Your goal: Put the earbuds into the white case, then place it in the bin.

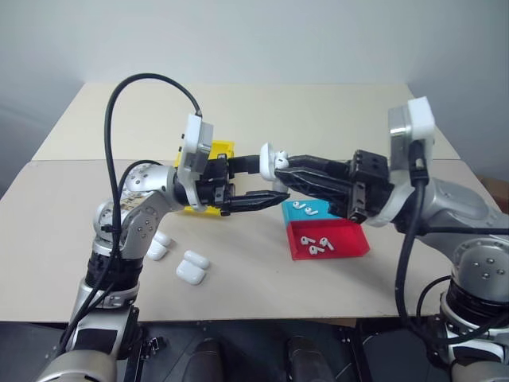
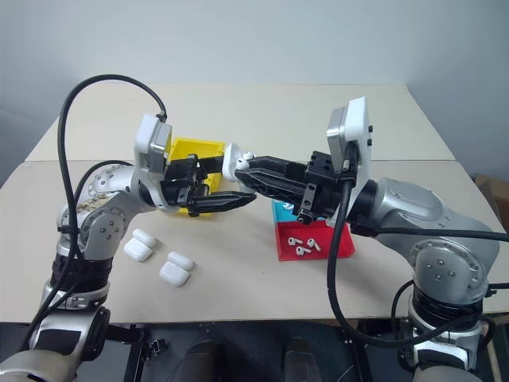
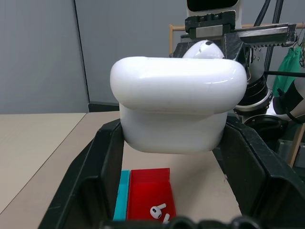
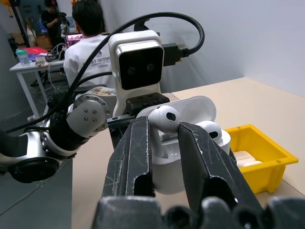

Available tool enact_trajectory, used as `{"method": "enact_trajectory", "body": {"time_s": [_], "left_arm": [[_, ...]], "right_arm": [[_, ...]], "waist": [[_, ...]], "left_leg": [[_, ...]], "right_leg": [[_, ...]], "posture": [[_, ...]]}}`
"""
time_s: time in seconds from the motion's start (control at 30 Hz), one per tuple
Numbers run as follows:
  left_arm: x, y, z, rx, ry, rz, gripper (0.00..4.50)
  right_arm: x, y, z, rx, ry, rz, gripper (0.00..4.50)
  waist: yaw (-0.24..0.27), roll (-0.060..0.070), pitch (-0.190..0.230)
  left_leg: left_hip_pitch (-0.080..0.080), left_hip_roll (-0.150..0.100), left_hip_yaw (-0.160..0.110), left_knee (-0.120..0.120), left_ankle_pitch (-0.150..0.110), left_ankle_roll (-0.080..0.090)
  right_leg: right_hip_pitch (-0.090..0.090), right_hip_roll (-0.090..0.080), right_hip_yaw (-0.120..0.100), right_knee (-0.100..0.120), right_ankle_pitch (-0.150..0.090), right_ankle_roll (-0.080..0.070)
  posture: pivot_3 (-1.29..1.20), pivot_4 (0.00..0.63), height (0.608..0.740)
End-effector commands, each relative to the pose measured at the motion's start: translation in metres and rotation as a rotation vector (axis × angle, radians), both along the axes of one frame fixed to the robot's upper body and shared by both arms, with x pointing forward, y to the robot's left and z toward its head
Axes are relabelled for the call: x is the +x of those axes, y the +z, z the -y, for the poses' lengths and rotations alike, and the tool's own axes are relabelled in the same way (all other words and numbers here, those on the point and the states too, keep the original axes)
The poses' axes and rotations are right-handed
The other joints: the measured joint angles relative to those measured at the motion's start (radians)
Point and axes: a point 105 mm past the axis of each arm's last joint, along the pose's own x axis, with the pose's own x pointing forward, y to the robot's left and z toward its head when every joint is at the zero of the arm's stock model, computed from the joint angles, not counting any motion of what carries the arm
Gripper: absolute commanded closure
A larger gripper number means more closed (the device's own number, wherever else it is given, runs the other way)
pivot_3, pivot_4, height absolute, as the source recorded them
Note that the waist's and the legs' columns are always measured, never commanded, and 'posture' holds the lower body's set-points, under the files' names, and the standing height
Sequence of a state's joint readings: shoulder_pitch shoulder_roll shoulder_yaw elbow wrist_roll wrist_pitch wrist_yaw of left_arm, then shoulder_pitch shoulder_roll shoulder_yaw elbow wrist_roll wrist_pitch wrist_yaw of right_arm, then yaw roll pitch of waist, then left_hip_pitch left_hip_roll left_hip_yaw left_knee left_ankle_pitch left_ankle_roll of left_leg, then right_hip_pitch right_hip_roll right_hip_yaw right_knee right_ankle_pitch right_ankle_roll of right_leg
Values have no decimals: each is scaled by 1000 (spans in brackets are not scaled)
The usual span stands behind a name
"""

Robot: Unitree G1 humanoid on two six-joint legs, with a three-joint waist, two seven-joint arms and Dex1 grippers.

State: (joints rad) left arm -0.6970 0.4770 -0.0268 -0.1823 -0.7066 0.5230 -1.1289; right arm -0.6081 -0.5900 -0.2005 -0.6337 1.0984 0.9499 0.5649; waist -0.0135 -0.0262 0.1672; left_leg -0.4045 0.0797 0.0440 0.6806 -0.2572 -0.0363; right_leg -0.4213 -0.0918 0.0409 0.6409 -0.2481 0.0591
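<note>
My left gripper [image 1: 266,179] is shut on the white case [image 1: 268,156], held in the air over the table with its lid flipped open [image 4: 190,107]. One of the earbuds [image 4: 209,131] sits in the case. Reaching in from the other side, my right gripper [image 4: 164,126] is shut on a second earbud [image 4: 163,118], whose stem hangs over the case's opening. The yellow bin [image 1: 219,151] stands on the table just behind the left gripper, and white cases lie inside it [image 4: 244,157].
A red tray [image 1: 330,253] with several loose earbuds [image 1: 316,243] lies below the right gripper, a blue tray [image 1: 290,213] against its far side. Several closed white cases [image 1: 191,267] lie on the table near the left arm. A person [image 4: 90,28] sits in the background.
</note>
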Motion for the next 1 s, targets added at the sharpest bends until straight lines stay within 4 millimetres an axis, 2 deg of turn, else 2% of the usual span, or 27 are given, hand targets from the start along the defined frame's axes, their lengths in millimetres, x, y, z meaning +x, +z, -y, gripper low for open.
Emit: {"method": "enact_trajectory", "body": {"time_s": [0.03, 0.23, 0.5, 0.6, 0.77, 0.93, 1.0], "left_arm": [[-8, 13, 0, -21, -19, 68, 1727], [-7, 13, 0, -24, -14, 68, 1727], [-4, 13, 0, -26, -4, 66, 1727], [0, 12, 2, -22, 1, 62, 1727], [14, 2, 13, 50, 62, 71, 1727], [18, 1, 19, 38, 52, 69, 1727], [19, 0, 21, 31, 46, 65, 1727]], "right_arm": [[-3, 0, 0, -21, 4, 30, 2523], [-4, 2, 2, -33, 1, 54, 534], [-16, 9, 20, -50, 34, 41, 534], [-14, 13, 27, -95, 33, 67, 1125], [10, 41, 40, -270, -41, 241, 2823], [25, 65, 31, -421, 9, 397, 4487], [30, 70, 22, -481, 46, 434, 4487]], "waist": [[0, 0, 0], [0, 0, 0], [3, 0, 0], [2, 0, 0], [0, 0, 0], [-4, 0, 0], [-3, 0, 0]], "left_leg": [[0, 0, 0, 0, 0, 0], [0, 0, 0, 0, 0, 0], [0, 0, 0, 0, 0, 0], [0, 0, 0, 0, 0, 0], [1, -1, 1, 0, 0, 1], [0, 0, 1, -1, 0, 1], [-1, -1, 1, 0, 0, 1]], "right_leg": [[0, 0, 0, 0, 0, 0], [0, 0, 0, 0, 0, 0], [0, 0, 0, -1, 0, 0], [0, 0, 0, -1, 0, 0], [0, 0, 1, -1, 0, 0], [-1, 0, 1, -3, 0, 0], [-3, 0, 1, -2, 0, 0]], "posture": [[0, 150, 740], [0, 150, 740], [0, 150, 740], [0, 150, 740], [0, 150, 740], [0, 150, 740], [0, 150, 740]]}}
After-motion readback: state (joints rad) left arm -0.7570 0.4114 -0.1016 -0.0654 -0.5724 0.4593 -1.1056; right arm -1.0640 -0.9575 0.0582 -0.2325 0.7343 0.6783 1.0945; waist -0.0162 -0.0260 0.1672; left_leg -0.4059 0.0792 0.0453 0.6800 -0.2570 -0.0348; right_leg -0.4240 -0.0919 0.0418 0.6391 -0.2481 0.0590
